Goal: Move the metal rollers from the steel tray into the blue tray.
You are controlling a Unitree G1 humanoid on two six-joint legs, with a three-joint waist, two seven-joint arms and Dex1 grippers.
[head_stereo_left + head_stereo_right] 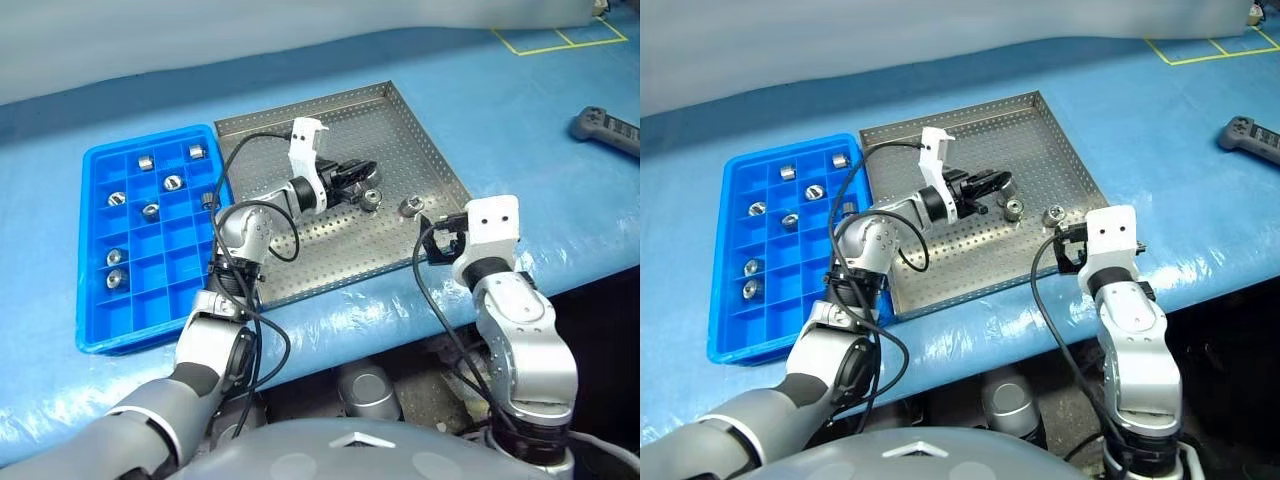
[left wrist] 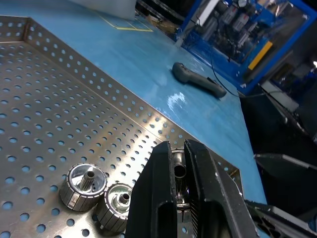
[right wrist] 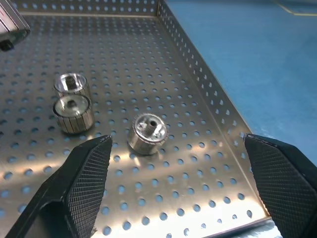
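Surface: blue table (image 1: 520,110), steel tray (image 1: 400,130).
Left gripper (image 2: 177,171): pinched on a roller (image 2: 179,172).
Right gripper (image 3: 178,186): spread wide.
Next: carried to blue tray (image 1: 95,250).

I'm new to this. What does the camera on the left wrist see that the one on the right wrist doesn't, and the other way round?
Left wrist view, not the right: the left gripper shut on a metal roller, a dark handheld controller lying on the blue table cover, and blue machinery behind. Right wrist view, not the left: the right gripper open, with a lone roller lying ahead of it. Both: the steel tray, with a pair of rollers side by side on it.
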